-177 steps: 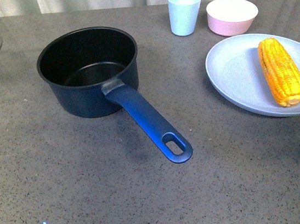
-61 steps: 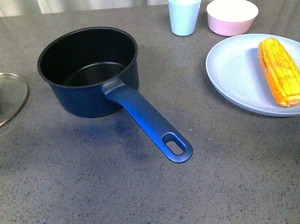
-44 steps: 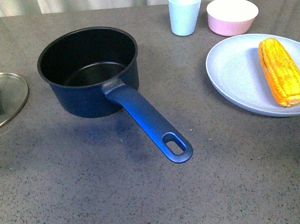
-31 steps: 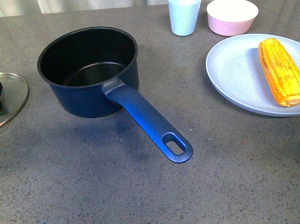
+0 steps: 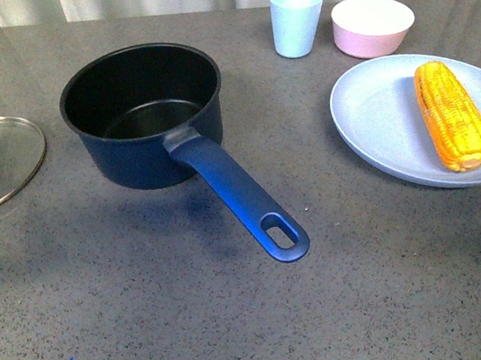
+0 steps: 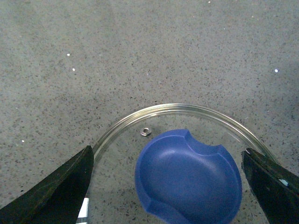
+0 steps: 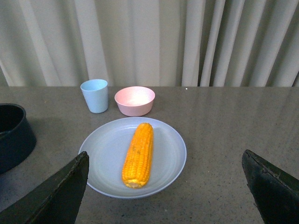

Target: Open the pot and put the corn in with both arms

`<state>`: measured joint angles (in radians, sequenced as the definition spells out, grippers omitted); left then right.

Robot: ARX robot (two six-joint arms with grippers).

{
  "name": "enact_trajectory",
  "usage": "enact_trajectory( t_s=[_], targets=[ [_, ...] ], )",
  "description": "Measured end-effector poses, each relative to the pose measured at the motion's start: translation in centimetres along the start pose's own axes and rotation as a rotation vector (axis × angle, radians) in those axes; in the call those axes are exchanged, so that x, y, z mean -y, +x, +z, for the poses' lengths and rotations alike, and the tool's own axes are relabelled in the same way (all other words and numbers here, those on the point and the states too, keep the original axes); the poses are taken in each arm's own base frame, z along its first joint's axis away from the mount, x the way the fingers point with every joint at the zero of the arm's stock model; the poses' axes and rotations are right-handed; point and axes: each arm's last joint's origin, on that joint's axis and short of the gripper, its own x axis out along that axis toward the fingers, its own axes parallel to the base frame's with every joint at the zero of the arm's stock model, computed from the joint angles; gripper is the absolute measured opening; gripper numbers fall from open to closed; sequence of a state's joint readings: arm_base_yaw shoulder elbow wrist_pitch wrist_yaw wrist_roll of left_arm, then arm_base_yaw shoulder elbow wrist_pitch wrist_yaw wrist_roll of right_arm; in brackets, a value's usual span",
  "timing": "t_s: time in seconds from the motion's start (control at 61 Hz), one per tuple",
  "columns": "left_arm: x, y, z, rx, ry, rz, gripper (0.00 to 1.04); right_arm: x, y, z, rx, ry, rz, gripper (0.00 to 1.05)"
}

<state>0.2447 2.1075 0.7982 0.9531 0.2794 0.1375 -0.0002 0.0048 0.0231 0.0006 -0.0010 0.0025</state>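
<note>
Left claw (image 6: 167, 150) is held spread wide over the blue knob (image 6: 189, 179) of the glass lid (image 6: 121, 123), which lies on the worktop (image 5: 152, 316) beside the uncovered pot (image 5: 143, 113). Right claw (image 7: 164, 155), likewise parted, is pointed at the corn (image 7: 138, 154), seen lying on a plate (image 7: 105, 154), with cup (image 7: 95, 95) and bowl (image 7: 134, 100) behind.

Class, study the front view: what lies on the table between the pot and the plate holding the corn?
Nothing. The front view shows bare grey table between the pot and the light blue plate; the cup and pink bowl stand farther back.
</note>
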Motion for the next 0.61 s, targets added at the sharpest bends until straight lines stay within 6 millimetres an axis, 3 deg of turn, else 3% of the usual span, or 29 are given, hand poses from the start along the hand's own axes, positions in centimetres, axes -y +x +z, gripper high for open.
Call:
enact_trajectory(
  t_s=[0.147,0.311,0.442,0.508,0.606],
  targets=[
    [-0.7,-2.6,1.9,0.047,-0.026,-0.001,0.96,0.0,0.0,0.0,0.0,0.0,0.0,0.96],
    [-2.0,-6.8,5.6,0.172,-0.08,0.002,0.96,0.0,0.0,0.0,0.0,0.0,0.0,0.96],
    [-1.9,-9.5,7.4,0.251,-0.094,-0.009,0.95,0.0,0.0,0.0,0.0,0.0,0.0,0.96],
    [-1.1,-11.3,7.9,0.312,-0.071,0.056,0.83,0.0,0.0,0.0,0.0,0.0,0.0,0.96],
    [1.8,-14.4,7.2,0.344,-0.057,0.068,0.58,0.0,0.0,0.0,0.0,0.0,0.0,0.96]
  ],
)
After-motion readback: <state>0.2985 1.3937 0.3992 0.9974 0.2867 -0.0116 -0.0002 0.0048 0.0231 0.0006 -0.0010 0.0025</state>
